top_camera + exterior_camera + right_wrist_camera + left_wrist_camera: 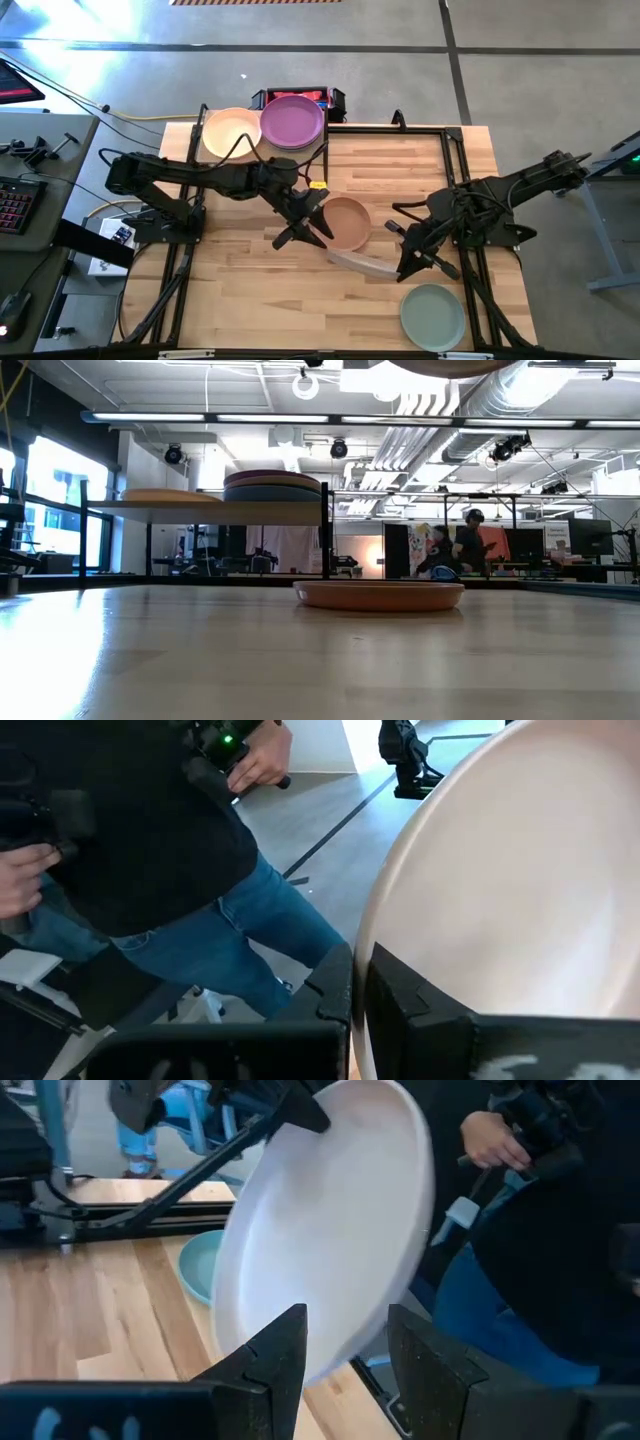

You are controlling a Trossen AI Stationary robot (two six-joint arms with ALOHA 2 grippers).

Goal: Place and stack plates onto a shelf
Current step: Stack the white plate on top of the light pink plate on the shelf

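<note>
A pale pinkish plate [362, 264] is up off the table, tipped steeply on edge, in my right gripper [405, 262], which is shut on it. My left gripper [305, 235] is open just left of that plate. In the left wrist view its fingers [285, 1350] stand on either side of the plate's lower rim [340, 1365]; I cannot tell if they touch. An orange-brown plate [347, 222] lies flat on the table, and a sage green plate [433, 317] lies near the front right. On the shelf [210, 510] sit a cream plate [230, 133] and a stack topped by a purple plate [292, 122]. My right gripper pinches the pale plate's rim [372, 935] between its two fingers [335, 990], one on each face, coming from the table's right side. The plate is lifted clear of the table and stands steeply tilted, its far rim [335, 257] pointing toward my left gripper.
Black frame rails [460, 180] run along the table's right and left sides. A person in a dark top and jeans [190, 910] stands beyond the table, holding controllers. Bare wood [240, 290] lies at the front left.
</note>
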